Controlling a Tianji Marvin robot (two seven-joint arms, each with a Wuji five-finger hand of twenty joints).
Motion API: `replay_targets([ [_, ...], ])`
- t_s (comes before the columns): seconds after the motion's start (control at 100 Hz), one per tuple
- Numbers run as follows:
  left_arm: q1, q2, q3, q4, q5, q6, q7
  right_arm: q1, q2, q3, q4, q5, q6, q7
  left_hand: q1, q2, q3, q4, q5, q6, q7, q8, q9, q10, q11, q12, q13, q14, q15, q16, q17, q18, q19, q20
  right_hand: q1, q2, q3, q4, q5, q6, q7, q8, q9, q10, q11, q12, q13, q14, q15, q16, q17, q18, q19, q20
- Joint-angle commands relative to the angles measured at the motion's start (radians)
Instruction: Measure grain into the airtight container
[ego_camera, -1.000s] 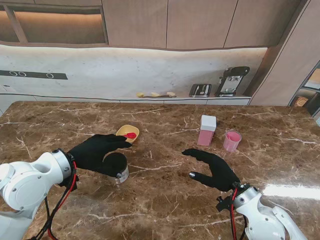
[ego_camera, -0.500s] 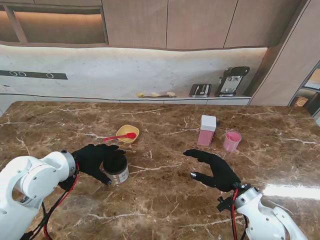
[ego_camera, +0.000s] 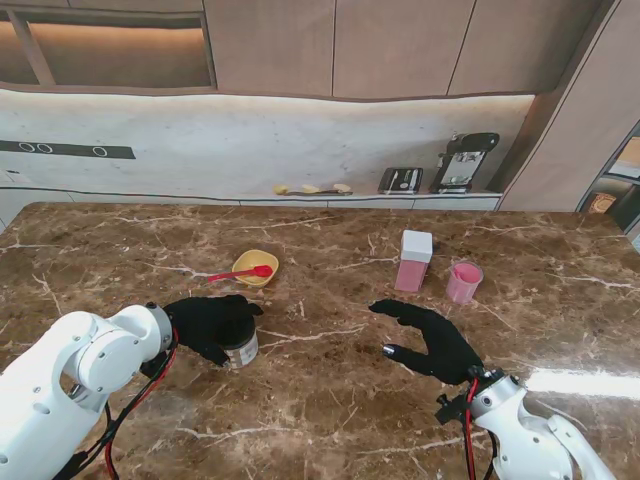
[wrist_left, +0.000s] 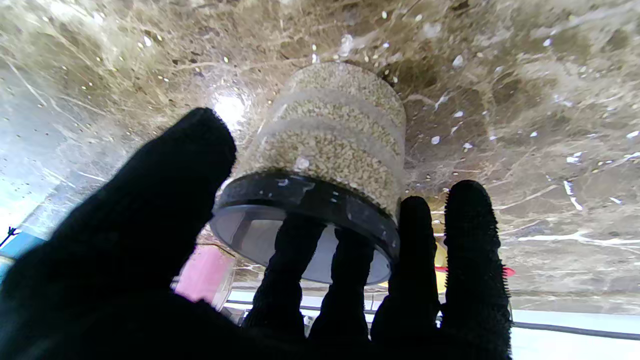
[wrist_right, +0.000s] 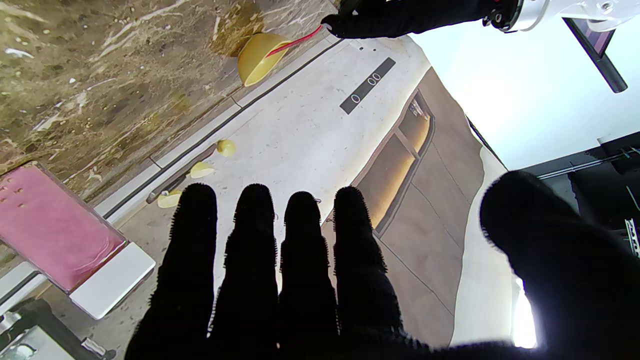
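Left hand (ego_camera: 212, 324), black-gloved, is over a grain jar (ego_camera: 238, 347) on the marble table (ego_camera: 330, 400). Left wrist view: thumb lies along 1 side of the jar (wrist_left: 330, 150), 2 fingers cross its black lid (wrist_left: 305, 200), 2 more fingers (wrist_left: 470, 240) stand beside the lid's far edge. Jar is clear, ribbed, filled with pale grain, standing upright on the table. Hand reads as still closing on the jar.

Right hand (ego_camera: 432, 337), also black-gloved, hovers over the table on the robot's right, fingers spread and straight, thumb held wide, holding nothing. Right wrist view confirms: 4 fingers (wrist_right: 250, 260) side by side, thumb well apart, nothing between them.

Yellow bowl (ego_camera: 255, 266) sits farther from the robot than the left hand, with a red spoon (ego_camera: 240, 273) resting in it, handle pointing out over the rim toward the robot's left. Bowl is near the jar but not touching.

Pink container with white lid (ego_camera: 413, 261) stands upright farther from the robot than the right hand; it is rectangular, its lid on. Just beside it on the right, a pink cup (ego_camera: 464, 281), upright, open-topped. The 2 stand apart from each other.

Container is well apart from the jar, with bare table between them.
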Motion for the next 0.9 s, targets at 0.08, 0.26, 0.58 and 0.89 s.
replay_targets([
  [0.08, -0.007, -0.008, 0.023, 0.024, 0.011, -0.002, 0.014, -0.011, 0.000, 0.000, 0.002, 0.006, 0.006, 0.017, -0.004, -0.031, 0.069, -0.028, -0.008, -0.043, -0.005, 0.042, 0.025, -0.018, 0.118, 0.087, 0.072, 0.033, 0.093, 0.087, 0.040, -0.004, 0.058, 0.010, -0.022, 0.012, 0.018, -0.025, 0.013, -0.025, 0.004, -0.003, 0.009, -0.014, -0.002, 0.012, 0.012, -0.028, -0.003, -0.006, -0.002, -0.011, 0.017, 0.021],
  [0.26, -0.020, -0.008, 0.045, 0.042, 0.014, 0.007, 0.017, -0.014, 0.000, 0.002, 0.001, 0.006, 0.009, 0.019, 0.086, 0.003, 0.199, -0.015, -0.003, -0.037, 0.283, 0.223, 0.049, -0.026, 0.328, 0.183, 0.150, 0.043, 0.204, 0.210, 0.143, -0.048, 0.150, 0.004, -0.020, 0.013, 0.020, -0.025, 0.014, -0.024, 0.004, -0.002, 0.010, -0.014, -0.002, 0.012, 0.010, -0.025, -0.004, -0.006, -0.001, -0.011, 0.017, 0.024],
  [0.58, -0.046, -0.021, 0.109, 0.081, -0.032, 0.016, 0.108, -0.013, -0.001, 0.000, 0.000, 0.007, 0.012, 0.018, 0.300, 0.032, 0.233, -0.058, 0.033, -0.040, 0.987, 0.444, 0.202, -0.022, 0.573, 0.246, 0.294, 0.046, 0.268, 0.331, 0.285, -0.088, 0.226, 0.022, -0.019, 0.017, 0.023, -0.026, 0.014, -0.024, 0.004, -0.003, 0.008, -0.014, -0.002, 0.012, 0.009, -0.024, -0.003, -0.007, 0.002, -0.015, 0.018, 0.028],
  [0.89, -0.161, -0.046, 0.284, 0.151, -0.125, 0.042, 0.223, -0.013, -0.004, 0.001, 0.001, -0.004, 0.018, 0.001, 0.448, 0.013, 0.173, -0.085, 0.163, -0.020, 1.036, 0.464, 0.343, -0.011, 0.578, 0.403, 0.414, 0.074, 0.204, 0.414, 0.361, -0.088, 0.238, 0.001, -0.017, 0.018, 0.024, -0.026, 0.013, -0.025, 0.005, -0.003, 0.009, -0.015, -0.001, 0.012, 0.012, -0.021, -0.001, -0.006, 0.004, -0.016, 0.019, 0.030],
])
